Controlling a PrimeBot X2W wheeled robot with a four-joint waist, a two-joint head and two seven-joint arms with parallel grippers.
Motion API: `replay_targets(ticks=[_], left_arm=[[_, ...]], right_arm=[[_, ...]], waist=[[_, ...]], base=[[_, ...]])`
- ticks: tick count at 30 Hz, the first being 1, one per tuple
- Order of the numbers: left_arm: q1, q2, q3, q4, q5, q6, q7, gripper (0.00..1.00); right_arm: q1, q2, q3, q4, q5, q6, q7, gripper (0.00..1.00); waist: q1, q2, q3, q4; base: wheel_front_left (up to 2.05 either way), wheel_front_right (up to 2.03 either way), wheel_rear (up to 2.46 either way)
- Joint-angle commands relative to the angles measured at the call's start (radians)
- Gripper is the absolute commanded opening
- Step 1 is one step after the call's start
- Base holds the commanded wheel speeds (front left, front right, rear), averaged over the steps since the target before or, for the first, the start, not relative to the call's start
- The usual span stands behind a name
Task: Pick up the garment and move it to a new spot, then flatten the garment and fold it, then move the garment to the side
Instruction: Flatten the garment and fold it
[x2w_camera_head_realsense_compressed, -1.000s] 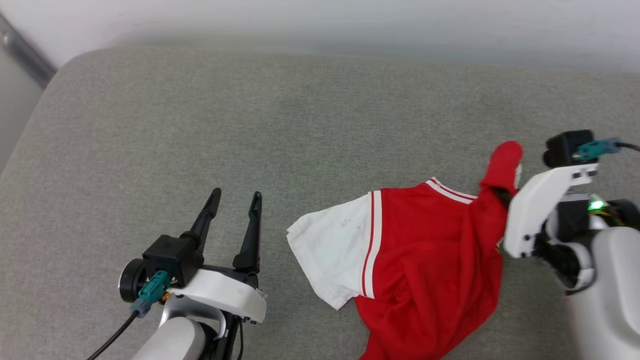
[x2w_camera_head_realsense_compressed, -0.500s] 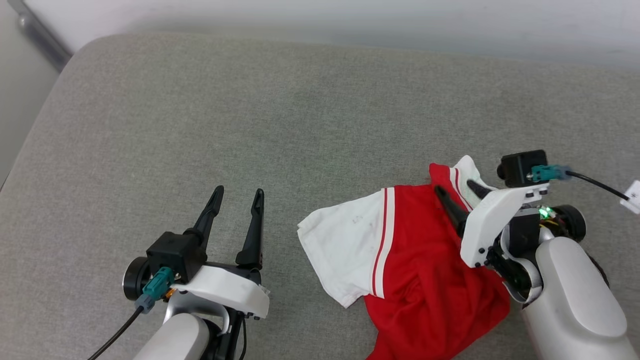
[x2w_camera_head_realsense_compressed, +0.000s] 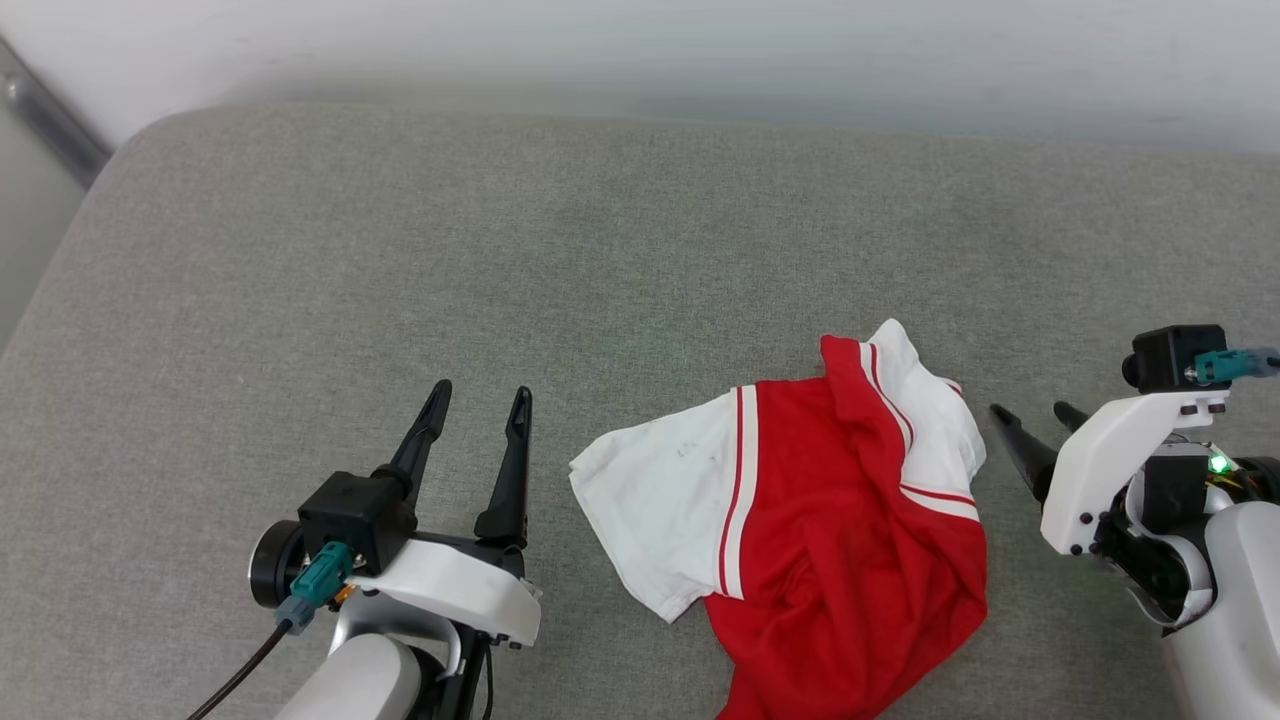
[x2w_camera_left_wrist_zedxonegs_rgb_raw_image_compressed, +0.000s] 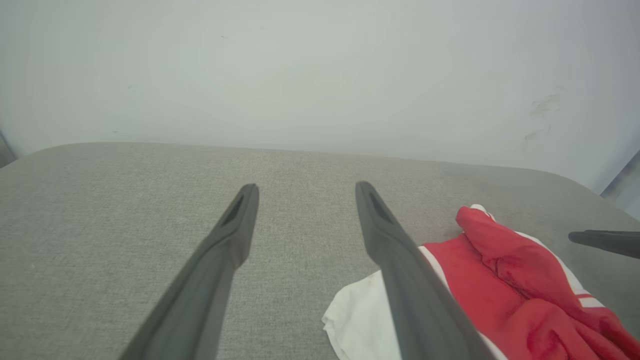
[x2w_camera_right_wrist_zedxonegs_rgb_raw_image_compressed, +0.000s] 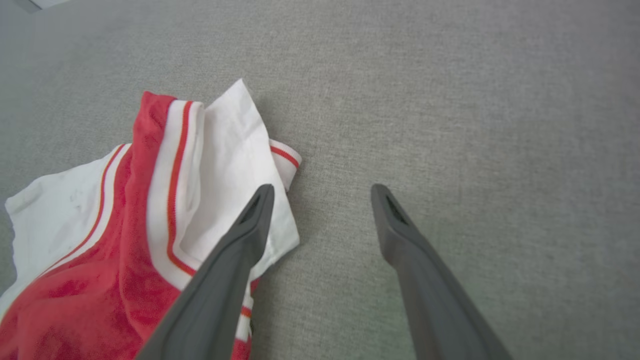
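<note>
1. In the head view, the red shirt (x2w_camera_head_realsense_compressed: 830, 540) is lying crumpled on the grey cushion (x2w_camera_head_realsense_compressed: 400, 250), right of the middle. Its left sleeve (x2w_camera_head_realsense_compressed: 660, 500) is spreading out white and flat, and its right sleeve (x2w_camera_head_realsense_compressed: 935, 430) is folding over on top. The left end effector (x2w_camera_head_realsense_compressed: 482, 390) is sitting near the left sleeve but apart from it, with its fingers spread and empty. The right end effector (x2w_camera_head_realsense_compressed: 1028, 408) is sitting just beside the shirt's right edge, with its fingers apart and gripping nothing.
2. In the left wrist view, the left end effector (x2w_camera_left_wrist_zedxonegs_rgb_raw_image_compressed: 306, 186) is pointing across the cushion (x2w_camera_left_wrist_zedxonegs_rgb_raw_image_compressed: 100, 200) toward a pale wall (x2w_camera_left_wrist_zedxonegs_rgb_raw_image_compressed: 320, 75), spread wide with nothing between its fingers. The shirt (x2w_camera_left_wrist_zedxonegs_rgb_raw_image_compressed: 505, 280) is lying at the lower right. Beyond it, one dark finger (x2w_camera_left_wrist_zedxonegs_rgb_raw_image_compressed: 605, 241) of the other arm is reaching in from the right edge.
3. In the right wrist view, the right end effector (x2w_camera_right_wrist_zedxonegs_rgb_raw_image_compressed: 322, 187) is spread open over bare cushion (x2w_camera_right_wrist_zedxonegs_rgb_raw_image_compressed: 475, 100). One of its fingers is crossing in front of the right sleeve (x2w_camera_right_wrist_zedxonegs_rgb_raw_image_compressed: 225, 165), and I cannot tell whether it is touching. The shirt (x2w_camera_right_wrist_zedxonegs_rgb_raw_image_compressed: 125, 260) is bunching up at the lower left.
</note>
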Motion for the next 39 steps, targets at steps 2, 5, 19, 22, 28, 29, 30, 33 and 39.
replay_targets(ticks=[2, 5, 19, 22, 28, 29, 30, 33, 39], left_arm=[[0.001, 0.002, -0.002, -0.001, 0.004, -0.003, -0.002, 1.0], [-0.012, -0.003, -0.008, -0.005, 0.008, -0.005, 0.0, 1.0], [-0.005, -0.006, 0.006, 0.007, 0.006, 0.001, -0.005, 1.0], [-0.004, -0.001, 0.009, 0.007, 0.006, -0.001, -0.005, 1.0], [0.006, 0.004, 0.011, 0.002, 0.007, 0.005, -0.006, 1.0], [0.008, 0.005, 0.011, 0.001, 0.005, 0.005, -0.006, 1.0], [0.01, 0.004, 0.01, 0.001, 0.005, 0.006, -0.006, 1.0], [0.016, 0.003, 0.007, 0.0, 0.002, 0.007, -0.005, 1.0], [0.022, 0.011, 0.009, -0.006, -0.002, 0.014, -0.001, 1.0]], right_arm=[[0.002, -0.017, 0.012, -0.014, 0.021, 0.0, 0.06, 1.0], [-0.011, -0.036, 0.034, -0.028, 0.03, -0.001, 0.12, 1.0], [-0.041, -0.068, 0.124, -0.054, 0.067, -0.001, 0.203, 0.0], [-0.023, -0.078, 0.104, -0.096, 0.058, -0.001, 0.204, 0.0], [0.046, -0.087, -0.054, -0.144, 0.024, -0.001, 0.199, 0.0], [0.067, -0.079, -0.087, -0.144, 0.023, -0.001, 0.199, 0.0], [0.086, -0.063, -0.117, -0.143, 0.022, -0.001, 0.197, 0.0], [0.156, -0.028, -0.22, -0.114, 0.003, -0.001, 0.195, 0.0], [0.247, 0.075, -0.331, -0.058, -0.052, -0.001, 0.128, 1.0]], waist=[[0.0, 0.0, 0.007, 0.003], [0.0, 0.0, 0.023, 0.013], [0.0, 0.0, 0.041, 0.025], [0.0, 0.0, 0.029, 0.007], [0.0, 0.0, 0.006, -0.024], [0.0, 0.0, 0.004, -0.028], [0.0, 0.0, 0.001, -0.032], [0.0, 0.0, -0.007, -0.039], [0.0, 0.0, -0.008, -0.057]], base=[[0.0, 0.0, 0.0], [0.0, 0.0, 0.0], [0.0, 0.0, 0.0], [0.0, 0.0, 0.0], [0.0, 0.0, 0.0], [0.0, 0.0, 0.0], [0.0, 0.0, 0.0], [0.0, 0.0, 0.0], [0.0, 0.0, 0.0]])
